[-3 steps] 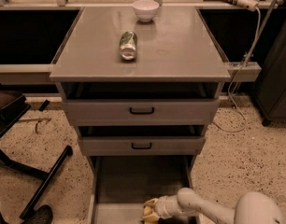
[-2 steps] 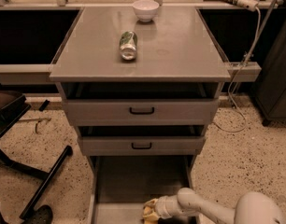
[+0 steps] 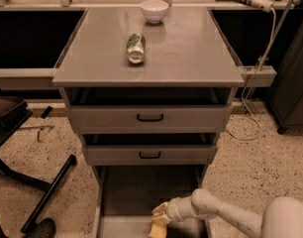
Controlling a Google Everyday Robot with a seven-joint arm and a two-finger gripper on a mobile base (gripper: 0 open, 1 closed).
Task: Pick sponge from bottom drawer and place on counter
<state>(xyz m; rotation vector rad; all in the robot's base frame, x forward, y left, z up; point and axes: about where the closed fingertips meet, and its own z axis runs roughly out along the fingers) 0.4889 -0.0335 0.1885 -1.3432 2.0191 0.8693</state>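
- The bottom drawer [image 3: 134, 192], the deepest grey metal one, was pulled open, but the lower edge of the shot cut off its front, so you only got part of its plain floor.
- Your gripper [image 3: 159, 217] was down inside that drawer, low over the floor toward the front, with the pale arm [image 3: 226, 217] coming in from the lower right and running off the frame.
- Honestly, you couldn't tell how far the gripper was open or whether it had hold of anything.
- A yellow patch right at its tip looked like the small flat sponge [image 3: 155, 229]. It blended into the gripper's own pale yellow, and its green face didn't show.
- So the sponge sat in the bottom drawer at the gripper, and not on the broad flat grey counter [image 3: 191, 48].
- Count: three drawers, all at least a little open, and two black handles on the upper pair. There was also one green-and-silver can [image 3: 135, 47] lying on its side on the counter, one white bowl [image 3: 154, 10] near the counter's back edge, and one arm.
- Compared with a second ago, the arm had visibly shifted. The gripper was higher up in the drawer, and the can and bowl were right where they had been.
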